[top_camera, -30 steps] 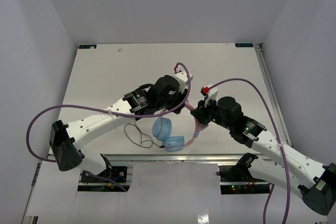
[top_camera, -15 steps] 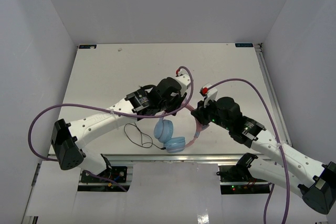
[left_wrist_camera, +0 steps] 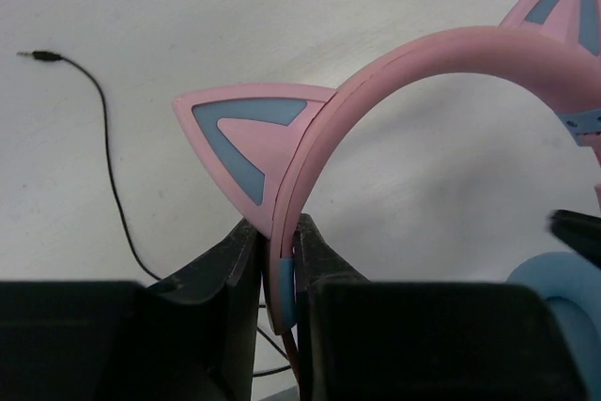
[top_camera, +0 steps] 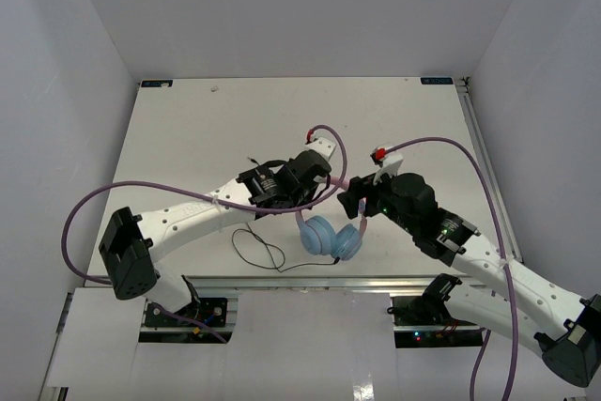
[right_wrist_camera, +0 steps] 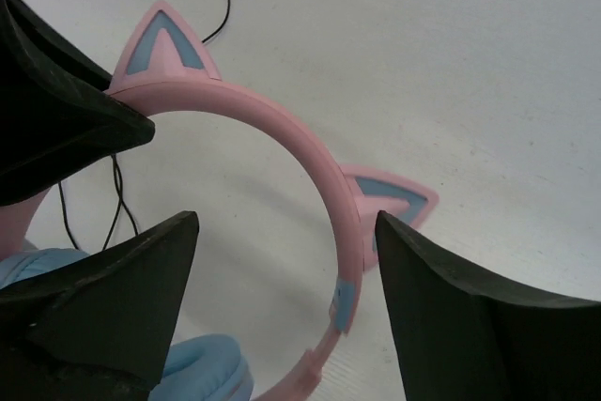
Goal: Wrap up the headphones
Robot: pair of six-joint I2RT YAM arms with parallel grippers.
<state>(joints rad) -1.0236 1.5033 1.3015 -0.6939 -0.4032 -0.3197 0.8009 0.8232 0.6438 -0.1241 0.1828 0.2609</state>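
Observation:
The headphones (top_camera: 330,236) hang between the two arms near the table's front edge, light blue ear cups low and the pink headband (left_wrist_camera: 413,53) arching upward. My left gripper (left_wrist_camera: 279,251) is shut on one end of the headband, just below a cat ear (left_wrist_camera: 246,133). My right gripper (right_wrist_camera: 286,269) stands open around the other side of the headband (right_wrist_camera: 282,129), both fingers apart from it. The thin black cord (top_camera: 258,251) trails loose on the table to the left, and its plug (left_wrist_camera: 38,55) lies free.
An aluminium rail (top_camera: 310,281) runs along the table's near edge, just below the ear cups. Purple arm cables (top_camera: 441,147) loop above both arms. White walls close in the table on three sides.
My right gripper has opened and let go of the headband. My left gripper has closed on it. The ear cups have swung right and now hang between the two grippers.

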